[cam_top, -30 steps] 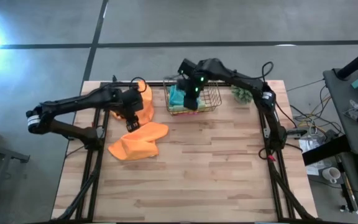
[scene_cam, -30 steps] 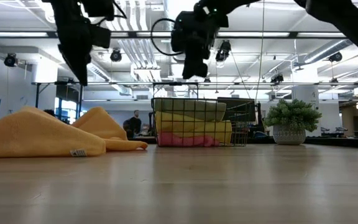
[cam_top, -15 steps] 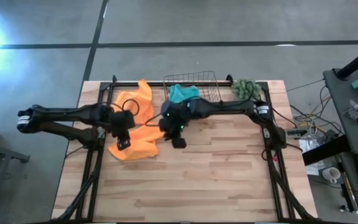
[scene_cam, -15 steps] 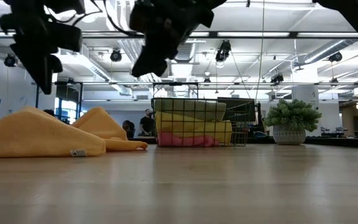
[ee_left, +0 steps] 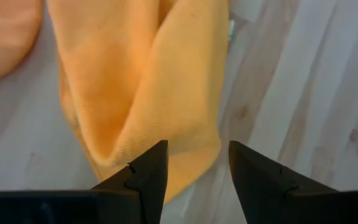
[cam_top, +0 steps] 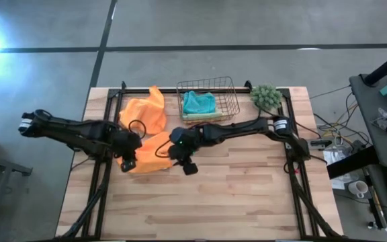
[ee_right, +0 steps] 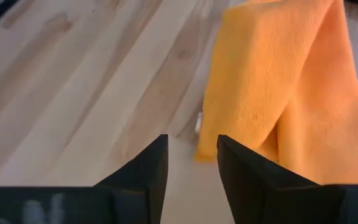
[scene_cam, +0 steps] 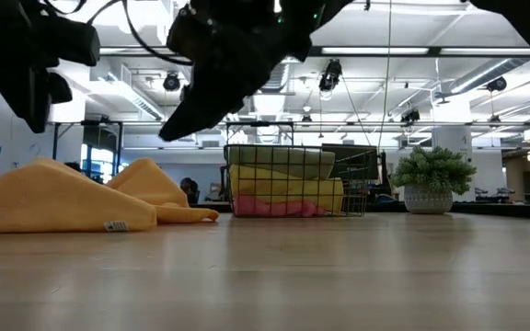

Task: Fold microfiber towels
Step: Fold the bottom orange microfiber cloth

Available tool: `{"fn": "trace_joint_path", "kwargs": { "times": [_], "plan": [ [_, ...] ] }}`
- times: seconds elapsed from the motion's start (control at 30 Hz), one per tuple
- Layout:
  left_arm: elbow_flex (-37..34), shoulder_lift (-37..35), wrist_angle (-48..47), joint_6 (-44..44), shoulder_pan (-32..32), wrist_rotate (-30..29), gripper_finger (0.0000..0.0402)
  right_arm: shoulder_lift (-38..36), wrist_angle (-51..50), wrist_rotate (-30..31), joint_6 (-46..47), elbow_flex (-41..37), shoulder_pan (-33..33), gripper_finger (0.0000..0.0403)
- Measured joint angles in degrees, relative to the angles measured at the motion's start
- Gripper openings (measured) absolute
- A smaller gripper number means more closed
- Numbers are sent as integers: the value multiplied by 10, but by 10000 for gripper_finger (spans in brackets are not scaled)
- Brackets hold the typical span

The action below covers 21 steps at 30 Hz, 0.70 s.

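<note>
Two orange microfiber towels lie crumpled on the table's left half: one at the far edge [cam_top: 146, 111], one nearer [cam_top: 152, 149] with a white tag [ee_right: 199, 124]. My left gripper [cam_top: 127, 163] hovers open over the nearer towel's near left end [ee_left: 148, 81]. My right gripper [cam_top: 189, 167] hovers open just off the same towel's right edge [ee_right: 291, 93], above bare wood. In the low view both grippers, left [scene_cam: 26, 87] and right [scene_cam: 196, 106], hang well above the towel [scene_cam: 53, 202]. A teal towel [cam_top: 198, 102] tops the folded ones in the wire basket [cam_top: 228, 101].
The wire basket [scene_cam: 283, 188] stands at the far edge, holding folded green, yellow and pink towels. A small green plant [cam_top: 266, 96] sits to its right. The wooden table [cam_top: 240, 195] is bare across its near and right parts.
My right gripper has swung from above the basket toward the near edge and left, sinking, to the nearer orange towel's right edge. My left gripper has moved toward the near edge along that towel and sunk a little. The towels have not moved.
</note>
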Motion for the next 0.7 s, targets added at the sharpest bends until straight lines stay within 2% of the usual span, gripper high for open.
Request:
{"fn": "trace_joint_path", "kwargs": {
  "times": [0.13,0.43,0.53,0.7],
  "plan": [
    [0,10,0,-13,-19,0,153,35,49,0,-25,1,4,137],
    [0,32,0,-15,-31,-1,153,113,57,20,-71,71,12,128],
    [0,34,-1,-15,-31,-1,153,148,38,62,-68,107,11,130],
    [0,32,-2,-15,-32,-1,153,189,-56,54,-55,171,9,131]
  ]
}}
